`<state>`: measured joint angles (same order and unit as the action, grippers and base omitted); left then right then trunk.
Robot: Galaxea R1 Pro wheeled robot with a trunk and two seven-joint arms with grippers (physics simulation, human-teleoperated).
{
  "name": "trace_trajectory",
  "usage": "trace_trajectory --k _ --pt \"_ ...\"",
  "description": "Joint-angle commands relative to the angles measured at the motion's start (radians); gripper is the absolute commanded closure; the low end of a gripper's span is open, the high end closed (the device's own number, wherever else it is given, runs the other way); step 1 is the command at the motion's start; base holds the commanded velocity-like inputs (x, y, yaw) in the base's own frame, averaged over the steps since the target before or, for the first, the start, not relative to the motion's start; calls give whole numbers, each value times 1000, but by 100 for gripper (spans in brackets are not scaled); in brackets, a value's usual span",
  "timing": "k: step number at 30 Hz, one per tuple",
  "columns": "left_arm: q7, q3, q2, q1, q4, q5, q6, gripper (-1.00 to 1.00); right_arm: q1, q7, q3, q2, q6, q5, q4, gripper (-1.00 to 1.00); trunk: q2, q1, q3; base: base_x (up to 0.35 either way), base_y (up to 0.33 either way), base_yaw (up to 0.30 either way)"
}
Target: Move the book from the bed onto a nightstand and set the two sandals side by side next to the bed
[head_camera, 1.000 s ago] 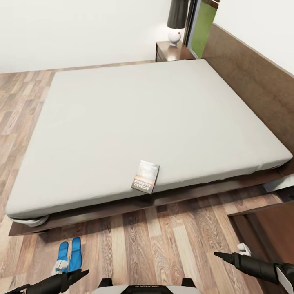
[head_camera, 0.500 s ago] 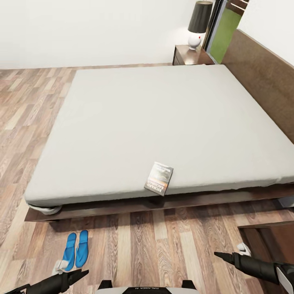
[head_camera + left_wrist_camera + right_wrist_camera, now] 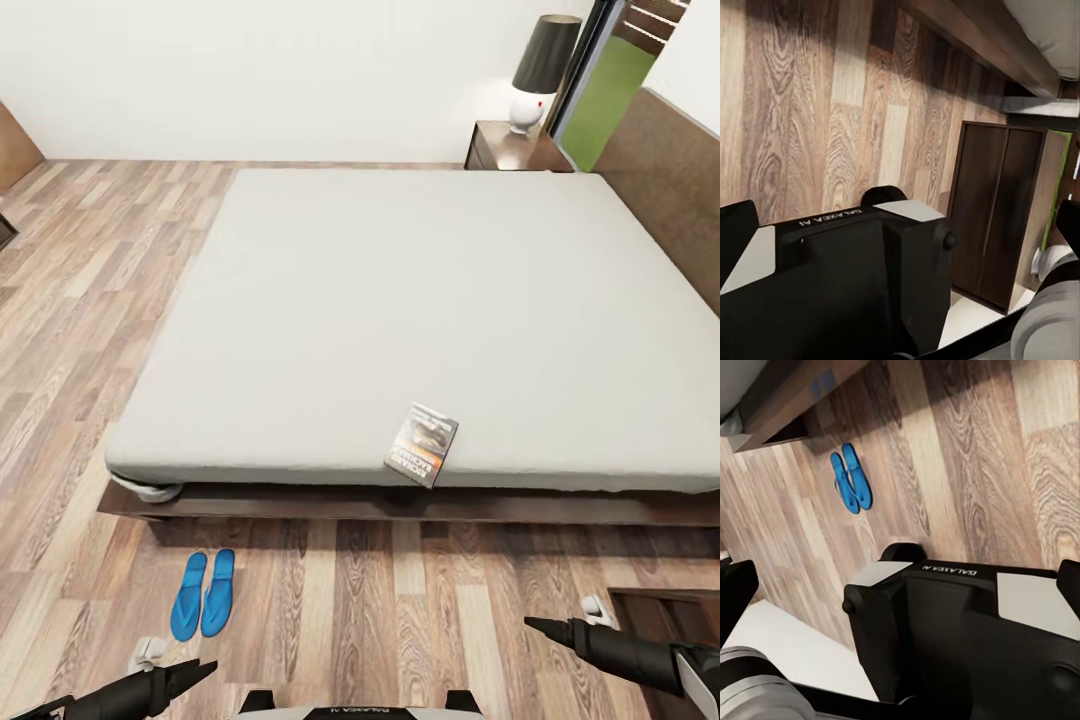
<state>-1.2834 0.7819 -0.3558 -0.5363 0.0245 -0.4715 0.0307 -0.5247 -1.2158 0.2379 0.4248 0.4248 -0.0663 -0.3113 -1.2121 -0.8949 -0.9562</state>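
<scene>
Even, bright, soft light fills the room, leaving the mattress (image 3: 420,300) nearly shadeless. A dark shadow band lies under the bed frame (image 3: 400,503) on the plank floor (image 3: 80,300). Renders are sharp, with wide-angle stretching toward the edges.

Both arms sit low and tucked at the view's bottom corners. The left pincer (image 3: 195,668) points inward, its dark fingers drawn to a point. The right pincer (image 3: 535,626) mirrors it, tip aimed inward. The black base (image 3: 862,277) sits between them.
</scene>
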Motion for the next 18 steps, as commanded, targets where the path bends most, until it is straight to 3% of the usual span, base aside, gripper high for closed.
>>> trace_trajectory --k 1,7,18 --pt "-2 8 0 -1 0 -10 3 -100 0 -2 1 0 9 -4 0 -100 0 0 0 0 0 234" --pt "-2 9 0 -1 0 -10 3 -100 0 -4 1 0 9 -4 0 -100 0 0 2 0 0 145" --pt "-3 8 0 -1 0 -10 3 -100 0 -1 3 0 8 -7 3 -100 0 0 3 0 0 11"
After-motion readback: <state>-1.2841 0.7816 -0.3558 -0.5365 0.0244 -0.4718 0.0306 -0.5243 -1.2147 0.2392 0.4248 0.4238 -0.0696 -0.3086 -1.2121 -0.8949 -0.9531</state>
